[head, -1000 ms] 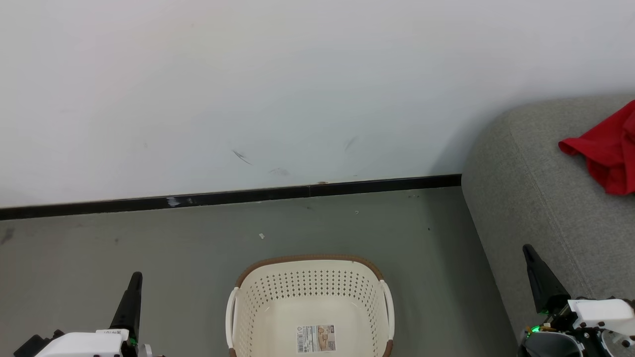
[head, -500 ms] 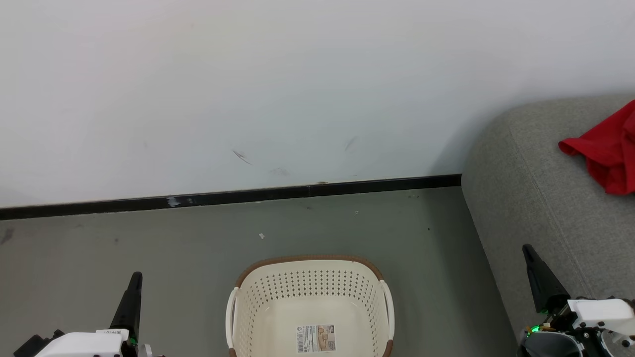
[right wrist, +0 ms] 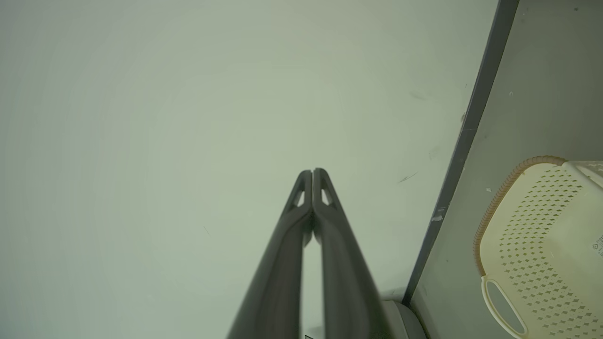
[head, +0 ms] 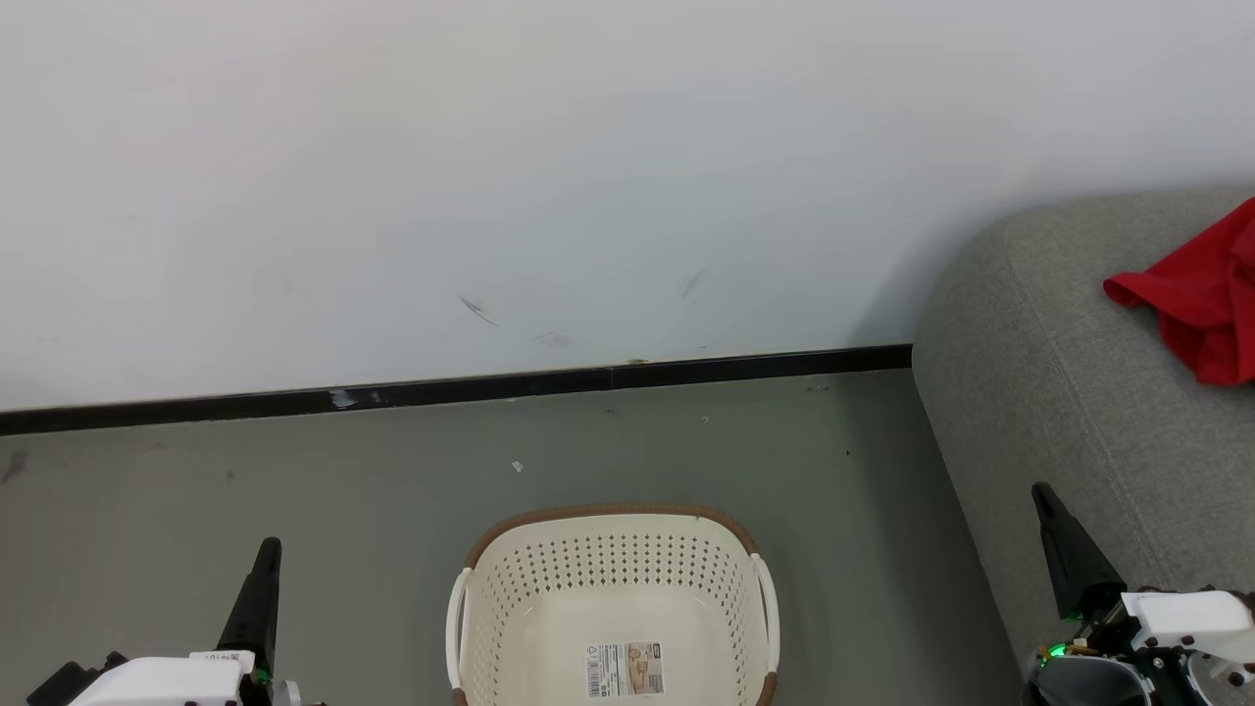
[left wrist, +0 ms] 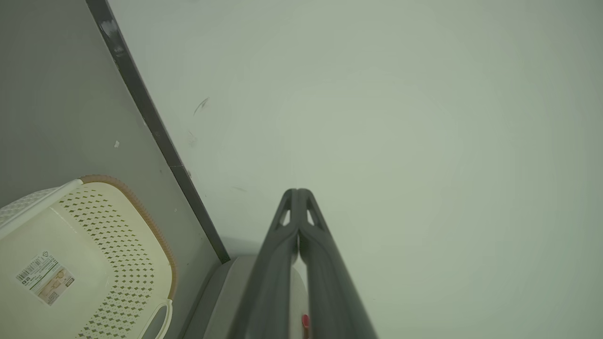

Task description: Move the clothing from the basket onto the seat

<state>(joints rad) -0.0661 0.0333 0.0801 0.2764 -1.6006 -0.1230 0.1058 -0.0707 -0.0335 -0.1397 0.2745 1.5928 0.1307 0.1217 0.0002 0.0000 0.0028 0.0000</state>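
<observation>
Red clothing [head: 1201, 304] lies on the grey sofa [head: 1059, 412] at three o'clock, the laundry basket [head: 608, 564] at six is empty, the left end effector [head: 268, 547] and right end effector [head: 1042, 493] stay closed on nothing, nothing has moved, so the task looks done.

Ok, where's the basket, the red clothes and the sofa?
basket [head: 613, 566], head view, perforated far wall.
red clothes [head: 1204, 309], head view, middle of the bunched cloth.
sofa [head: 1054, 382], head view, bare grey fabric.
</observation>
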